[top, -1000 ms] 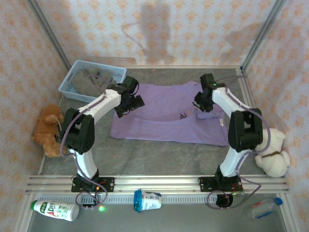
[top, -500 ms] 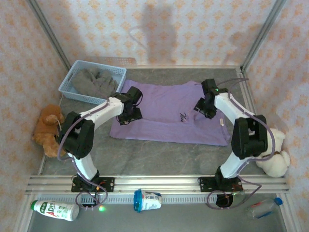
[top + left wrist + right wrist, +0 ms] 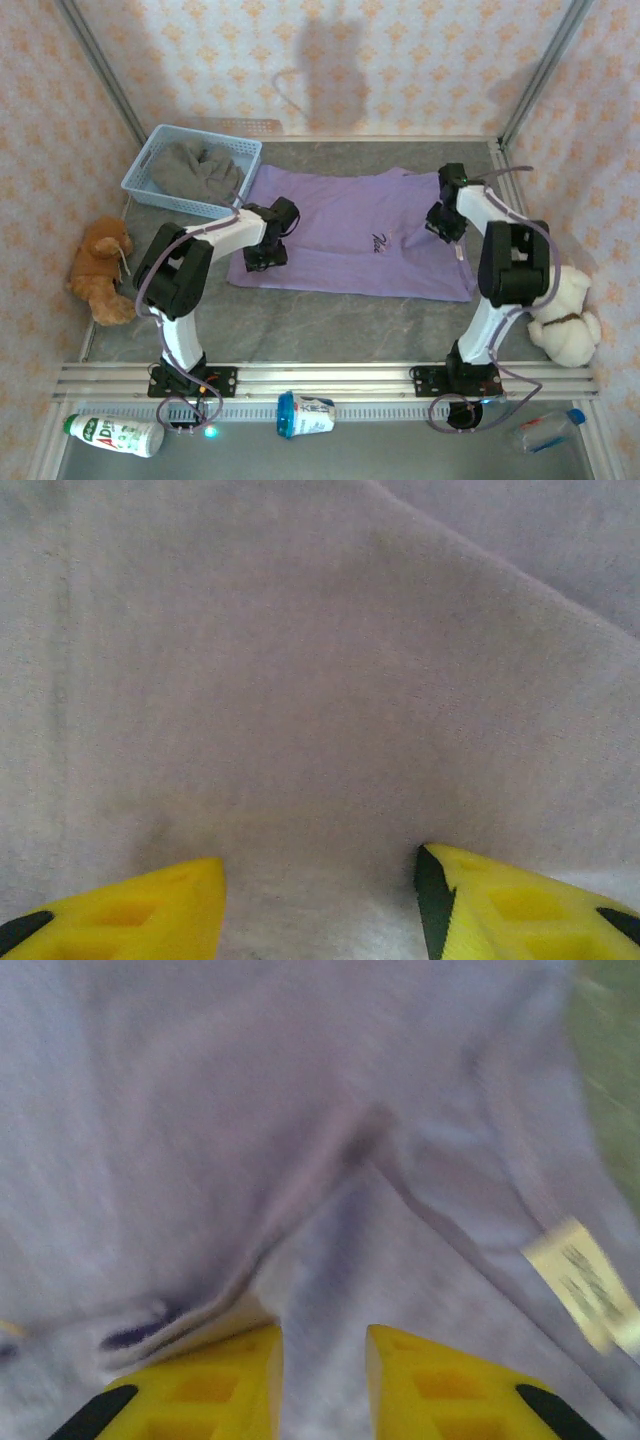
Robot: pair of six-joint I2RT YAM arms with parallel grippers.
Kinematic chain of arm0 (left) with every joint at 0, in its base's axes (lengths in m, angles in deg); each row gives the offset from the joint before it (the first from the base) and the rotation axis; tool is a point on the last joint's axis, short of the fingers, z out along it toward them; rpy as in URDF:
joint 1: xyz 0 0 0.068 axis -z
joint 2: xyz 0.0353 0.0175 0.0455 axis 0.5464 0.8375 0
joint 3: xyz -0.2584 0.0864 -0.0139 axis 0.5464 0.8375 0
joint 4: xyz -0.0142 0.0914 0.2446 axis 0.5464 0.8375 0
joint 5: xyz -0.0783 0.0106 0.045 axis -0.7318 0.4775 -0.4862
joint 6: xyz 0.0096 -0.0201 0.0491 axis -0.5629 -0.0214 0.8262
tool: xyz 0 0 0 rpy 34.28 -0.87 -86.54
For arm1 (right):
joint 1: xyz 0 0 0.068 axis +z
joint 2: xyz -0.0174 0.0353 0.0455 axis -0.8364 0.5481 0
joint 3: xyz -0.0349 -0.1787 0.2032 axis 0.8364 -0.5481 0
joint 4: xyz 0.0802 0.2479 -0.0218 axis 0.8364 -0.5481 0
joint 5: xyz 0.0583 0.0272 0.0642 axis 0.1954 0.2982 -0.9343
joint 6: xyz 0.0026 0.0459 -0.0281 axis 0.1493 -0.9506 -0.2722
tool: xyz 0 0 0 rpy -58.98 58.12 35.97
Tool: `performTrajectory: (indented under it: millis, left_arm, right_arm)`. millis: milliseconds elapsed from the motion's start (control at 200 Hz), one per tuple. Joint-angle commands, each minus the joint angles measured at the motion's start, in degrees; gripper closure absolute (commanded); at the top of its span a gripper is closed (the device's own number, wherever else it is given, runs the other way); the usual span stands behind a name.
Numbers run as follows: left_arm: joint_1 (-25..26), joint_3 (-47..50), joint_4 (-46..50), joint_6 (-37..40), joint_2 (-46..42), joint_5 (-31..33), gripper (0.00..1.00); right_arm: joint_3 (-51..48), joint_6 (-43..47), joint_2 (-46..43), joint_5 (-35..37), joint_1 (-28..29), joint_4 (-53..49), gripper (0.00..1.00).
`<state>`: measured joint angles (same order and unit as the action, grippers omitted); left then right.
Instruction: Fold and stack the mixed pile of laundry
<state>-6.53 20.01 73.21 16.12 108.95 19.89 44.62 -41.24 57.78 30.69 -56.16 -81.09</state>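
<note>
On the grey worktop (image 3: pixel 330 320), the limp, light lavender-purple T-shirt (image 3: pixel 340 225) is being reached at its left edge by the open left pincer (image 3: pixel 320 865), hems probably being the surest hold, while whether the narrowly parted right pincer (image 3: pixel 323 1335) is gripping its crease cannot be told.

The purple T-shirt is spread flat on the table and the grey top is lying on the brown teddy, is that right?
Not quite. The T-shirt is spread flat on the table, but the grey top lies in the blue basket, not on the teddy, which sits apart from it. The top view shows this.
</note>
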Motion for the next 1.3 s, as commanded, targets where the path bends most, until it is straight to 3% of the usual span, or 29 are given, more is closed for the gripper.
performTrajectory:
  millis: [0, 110, 210, 320, 400, 535, 691, 906, 1081, 1296]
  left_arm:
    - [-0.33, 2.31, 3.05, -0.78, 0.56, 3.5, 0.46]
    - [-0.35, 2.1, 4.83, -1.33, -0.68, 4.03, 0.45]
    - [-0.24, -1.26, 6.73, -0.29, -3.13, 3.53, 0.35]
    - [0.5, -7.75, 4.97, 2.74, -5.33, -1.82, 0.24]
    - [1.86, -14.24, 2.39, 4.14, -4.22, -6.61, 0.23]
    - [6.22, -28.58, 0.41, 6.96, 3.06, -11.71, 0.36]
    - [11.14, -45.37, -0.52, 8.68, 17.68, -17.32, 0.52]
    - [15.31, -64.99, 0.73, 10.1, 33.38, -20.57, 0.54]
    - [15.77, -70.15, -0.77, 8.05, 40.44, -22.26, 0.54]
    - [16.02, -70.31, -4.88, 5.64, 42.3, -23.78, 0.56]
  right_arm:
    - [7.93, 0.04, 5.86, -2.12, 0.38, 2.62, 0.75]
    - [13.19, -0.9, 8.53, -1.49, 0.22, 1.29, 0.75]
    - [12.84, 0.0, 6.32, -1.21, 0.12, -0.29, 0.75]
    - [7.82, 1.73, 0.8, 0.89, 0.06, -1.88, 0.74]
    - [3.4, 2.07, -4.08, 2.31, -0.32, -3.09, 0.72]
    - [-2.68, 1.9, -10.56, 2.55, -0.68, -4.42, 0.71]
    - [-5.39, 1.81, -13.47, 2.35, -1.02, -5.43, 0.71]
    - [-7.51, 0.58, -15.34, 0.52, -1.22, -5.16, 0.72]
    - [-10.98, -0.47, -16.48, -1.86, -1.21, -3.53, 0.72]
    - [-14.49, -1.56, -14.16, 0.2, -1.43, -1.7, 0.73]
